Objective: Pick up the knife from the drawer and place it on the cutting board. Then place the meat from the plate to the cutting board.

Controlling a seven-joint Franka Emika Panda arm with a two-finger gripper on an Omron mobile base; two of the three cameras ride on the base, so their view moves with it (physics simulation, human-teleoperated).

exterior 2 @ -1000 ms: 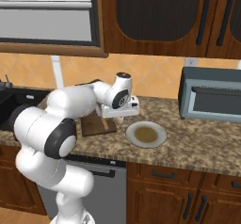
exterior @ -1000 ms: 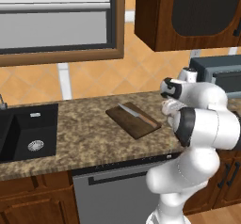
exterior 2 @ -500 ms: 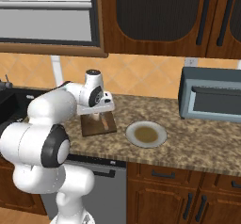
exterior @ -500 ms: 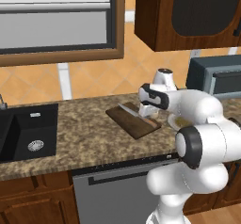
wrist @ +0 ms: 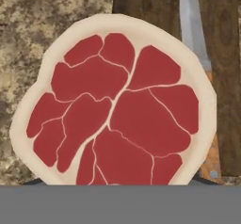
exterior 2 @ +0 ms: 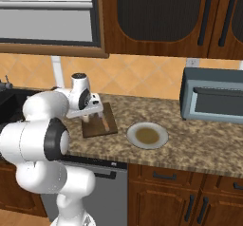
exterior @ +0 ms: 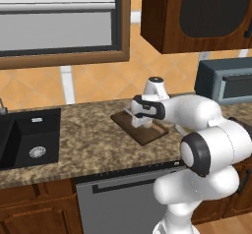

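- the gripper point(exterior: 141, 123) is over the cutting board point(exterior: 147, 133) with the meat point(wrist: 115, 105) clamped between its jaws; in the hand view the slab sits right up against the camera, red lobes with a pale fat rim
- the knife point(wrist: 194, 35) is already lying on the board, blade running along the far side of the meat in the hand view, so what's left looks like the final set-down
- doing it well, I'd say: lower straight down until the meat sits flat on the wood, then open. Dropping it from height risks it sliding or bouncing off the edge
- part of the meat seems to hang over bare countertop point(wrist: 42, 35) on one side of the hand view, so I'd nudge toward the middle of the board first
- also keep it off the knife blade, since landing on it could tip the meat or shove the knife around
- the plate point(exterior 2: 147, 135) sits on the counter just beside the board, nothing left on it but a brownish patch in the centre
- surface is speckled brown granite point(exterior: 88, 139) over wooden cabinets, with what looks like a dishwasher front below
- black sink point(exterior: 29, 134) is well off to the left, a grey microwave point(exterior 2: 213, 99) stands at the right end, window with blinds above, dark wall cupboards up top
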